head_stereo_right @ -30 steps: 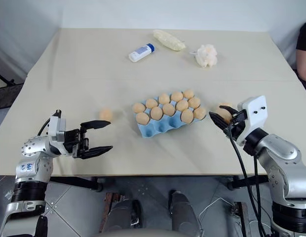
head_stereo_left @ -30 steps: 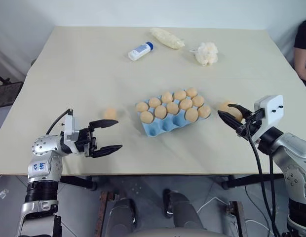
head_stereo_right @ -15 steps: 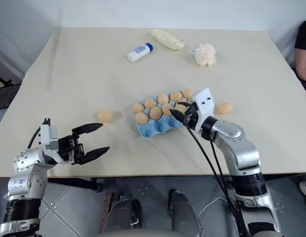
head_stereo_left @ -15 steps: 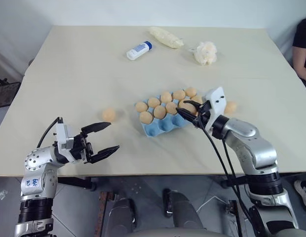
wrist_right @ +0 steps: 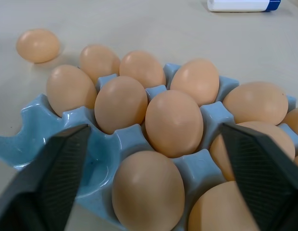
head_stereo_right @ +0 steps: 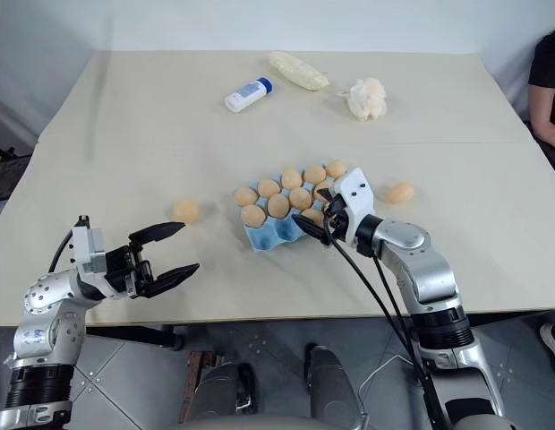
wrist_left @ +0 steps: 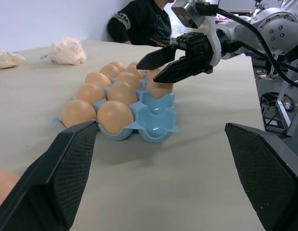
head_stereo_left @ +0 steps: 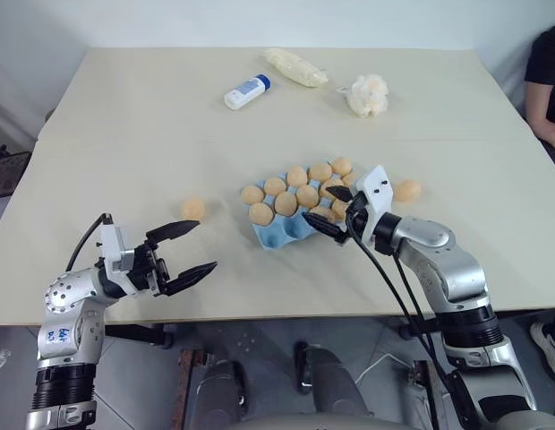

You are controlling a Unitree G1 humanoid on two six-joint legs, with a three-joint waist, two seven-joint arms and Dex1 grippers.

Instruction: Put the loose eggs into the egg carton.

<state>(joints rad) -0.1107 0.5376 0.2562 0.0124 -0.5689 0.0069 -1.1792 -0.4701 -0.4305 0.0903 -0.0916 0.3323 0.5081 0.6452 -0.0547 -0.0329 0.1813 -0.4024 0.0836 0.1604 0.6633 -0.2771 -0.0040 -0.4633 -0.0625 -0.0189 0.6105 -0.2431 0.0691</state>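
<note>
The light blue egg carton (head_stereo_left: 274, 236) lies mid-table, most of its cups holding tan eggs. My right gripper (head_stereo_left: 320, 204) hovers open at the carton's near right corner, its black fingers (wrist_left: 161, 55) spread just above an egg (wrist_left: 158, 89) that sits in a cup there. One loose egg (head_stereo_left: 192, 208) rests on the table left of the carton, another loose egg (head_stereo_left: 406, 190) to its right. Near the table's front left edge my left gripper (head_stereo_left: 207, 245) is open and empty, pointing toward the carton, with the left loose egg a short way beyond it.
At the table's far side lie a white bottle with a blue cap (head_stereo_left: 242, 91), a pale lumpy bag (head_stereo_left: 298, 67) and a white fluffy puff (head_stereo_left: 367, 94). A person in black (head_stereo_left: 548, 72) sits at the far right edge.
My right gripper swung left from the table's right side to the carton's near right corner and opened over an egg there. The left gripper has stayed put, open.
</note>
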